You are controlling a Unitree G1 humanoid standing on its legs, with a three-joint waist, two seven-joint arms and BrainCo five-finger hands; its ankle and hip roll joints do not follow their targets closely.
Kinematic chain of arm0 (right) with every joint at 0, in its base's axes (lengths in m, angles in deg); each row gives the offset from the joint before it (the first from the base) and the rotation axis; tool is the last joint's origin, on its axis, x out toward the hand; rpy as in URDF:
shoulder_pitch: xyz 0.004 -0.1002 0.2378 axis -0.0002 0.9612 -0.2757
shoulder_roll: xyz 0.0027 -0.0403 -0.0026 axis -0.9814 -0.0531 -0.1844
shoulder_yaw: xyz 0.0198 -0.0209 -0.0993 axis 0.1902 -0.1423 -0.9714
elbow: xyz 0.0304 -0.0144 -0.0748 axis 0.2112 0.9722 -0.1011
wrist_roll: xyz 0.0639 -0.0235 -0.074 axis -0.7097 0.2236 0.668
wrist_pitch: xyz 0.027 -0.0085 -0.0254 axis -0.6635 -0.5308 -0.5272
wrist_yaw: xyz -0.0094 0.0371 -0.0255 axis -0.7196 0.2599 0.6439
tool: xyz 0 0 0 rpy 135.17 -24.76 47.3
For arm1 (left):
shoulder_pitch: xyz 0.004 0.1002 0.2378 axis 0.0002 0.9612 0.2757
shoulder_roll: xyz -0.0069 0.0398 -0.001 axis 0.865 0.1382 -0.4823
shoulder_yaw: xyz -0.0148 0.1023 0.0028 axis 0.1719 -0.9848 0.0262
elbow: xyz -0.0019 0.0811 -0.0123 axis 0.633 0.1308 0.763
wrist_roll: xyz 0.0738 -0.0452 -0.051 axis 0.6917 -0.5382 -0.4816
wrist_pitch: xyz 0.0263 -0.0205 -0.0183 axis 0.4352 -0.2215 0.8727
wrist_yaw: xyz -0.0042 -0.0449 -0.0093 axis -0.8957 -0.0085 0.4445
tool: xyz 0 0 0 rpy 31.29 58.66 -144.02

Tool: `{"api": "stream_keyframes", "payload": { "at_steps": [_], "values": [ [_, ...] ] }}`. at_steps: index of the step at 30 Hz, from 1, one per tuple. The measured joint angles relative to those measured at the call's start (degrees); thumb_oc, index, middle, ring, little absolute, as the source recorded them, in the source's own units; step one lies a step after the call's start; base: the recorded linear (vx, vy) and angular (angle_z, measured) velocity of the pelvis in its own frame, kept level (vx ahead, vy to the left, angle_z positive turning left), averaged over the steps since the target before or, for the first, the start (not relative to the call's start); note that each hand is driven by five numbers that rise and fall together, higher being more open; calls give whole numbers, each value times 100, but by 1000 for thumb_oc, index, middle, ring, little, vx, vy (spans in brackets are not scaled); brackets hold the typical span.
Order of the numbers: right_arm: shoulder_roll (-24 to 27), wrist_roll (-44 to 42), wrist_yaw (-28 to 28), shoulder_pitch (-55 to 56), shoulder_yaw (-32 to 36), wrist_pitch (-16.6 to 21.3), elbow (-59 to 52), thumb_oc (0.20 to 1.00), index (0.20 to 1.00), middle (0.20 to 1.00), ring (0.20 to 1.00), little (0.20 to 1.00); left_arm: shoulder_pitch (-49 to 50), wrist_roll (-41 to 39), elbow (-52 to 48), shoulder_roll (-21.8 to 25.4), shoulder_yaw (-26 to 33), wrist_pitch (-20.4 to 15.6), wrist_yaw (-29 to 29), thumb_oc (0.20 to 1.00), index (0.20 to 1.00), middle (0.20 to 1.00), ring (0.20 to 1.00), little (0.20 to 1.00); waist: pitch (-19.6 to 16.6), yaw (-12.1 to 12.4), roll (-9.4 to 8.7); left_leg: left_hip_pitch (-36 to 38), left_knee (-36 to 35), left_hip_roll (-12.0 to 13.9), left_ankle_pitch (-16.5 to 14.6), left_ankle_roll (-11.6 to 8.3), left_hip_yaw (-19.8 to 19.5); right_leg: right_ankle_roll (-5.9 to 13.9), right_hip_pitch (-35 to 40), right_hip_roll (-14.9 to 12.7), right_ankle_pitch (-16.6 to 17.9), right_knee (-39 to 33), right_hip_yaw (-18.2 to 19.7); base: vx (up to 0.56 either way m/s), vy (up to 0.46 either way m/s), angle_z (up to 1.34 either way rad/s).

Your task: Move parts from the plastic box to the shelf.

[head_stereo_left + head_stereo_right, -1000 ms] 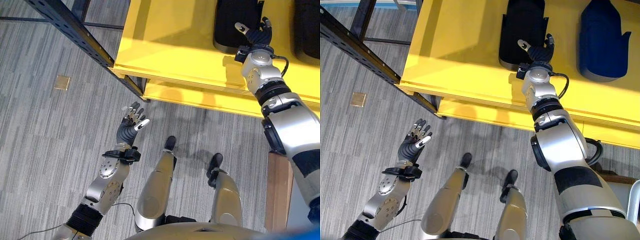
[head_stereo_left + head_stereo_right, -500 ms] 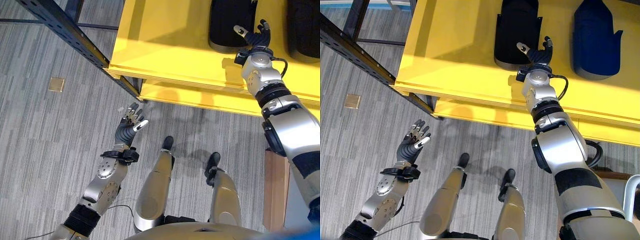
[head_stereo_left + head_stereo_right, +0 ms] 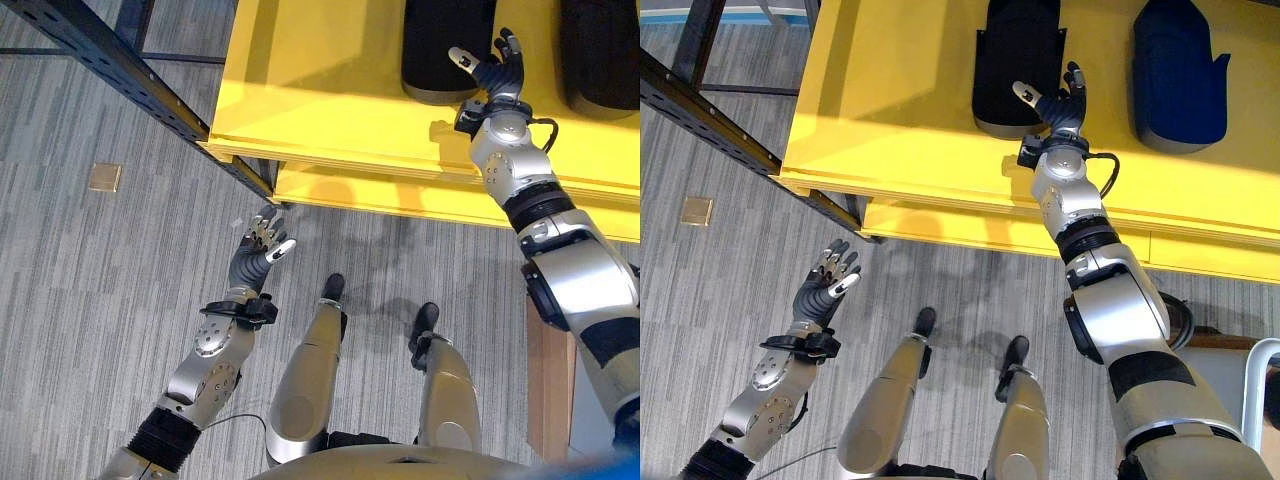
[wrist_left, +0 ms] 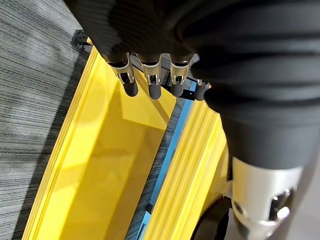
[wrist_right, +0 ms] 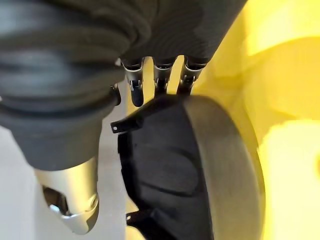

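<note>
A black moulded part lies on the yellow shelf, and a blue part lies to its right. My right hand is open over the near right end of the black part, fingers straight and thumb spread. In the right wrist view its fingertips hover at the edge of the black part; I cannot tell whether they touch. My left hand is open and holds nothing, low over the floor in front of the shelf; its fingers point at the shelf's yellow edge.
A dark perforated metal rack beam runs diagonally at the left, ending under the shelf's corner. A small tan square lies on the grey carpet. A wooden piece stands at the right, below the shelf.
The whole picture has shifted, so the camera moved. My right hand stays at the black part's near end, its fingers still spread. The left hand holds the same pose.
</note>
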Motion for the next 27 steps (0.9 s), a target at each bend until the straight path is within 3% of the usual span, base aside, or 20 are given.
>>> {"api": "stream_keyframes", "payload": {
  "at_steps": [8, 12, 24, 27],
  "values": [
    [214, 124, -20, 338, 10, 58, -763, 1000, 1000, 1000, 1000, 1000, -5, 3, 1, 0, 57, 10, -1, 1000, 1000, 1000, 1000, 1000, 43, -39, -79, 7, -5, 9, 2, 4, 6, -8, 2, 2, 7, -2, 1, 0, 0, 0],
    [316, 188, -81, 1088, 131, 92, -1894, 1000, 1000, 1000, 1000, 1000, 32, 5, 1, -20, 156, 19, -16, 1000, 1000, 1000, 1000, 1000, 46, -52, -85, 106, -52, 21, 2, 4, 17, -10, 79, 4, 6, -15, 2, 0, 0, 0],
    [547, 363, -295, 2135, 492, 127, -2698, 1000, 1000, 1000, 1000, 1000, 305, 15, -1, -13, 460, 146, -58, 1000, 1000, 1000, 1000, 1000, 38, -229, -72, 649, -398, 89, 12, 22, 89, -35, 548, 34, 35, -312, 6, 6, -11, -3],
    [543, 393, -405, 2646, 658, 128, -3153, 1000, 1000, 1000, 1000, 1000, 315, 16, -1, -12, 483, 239, -129, 1000, 1000, 1000, 1000, 1000, 34, -225, -74, 826, -637, 165, 94, -50, 100, -52, 732, 131, 139, -591, 2, 44, -25, -8]
  ]
}}
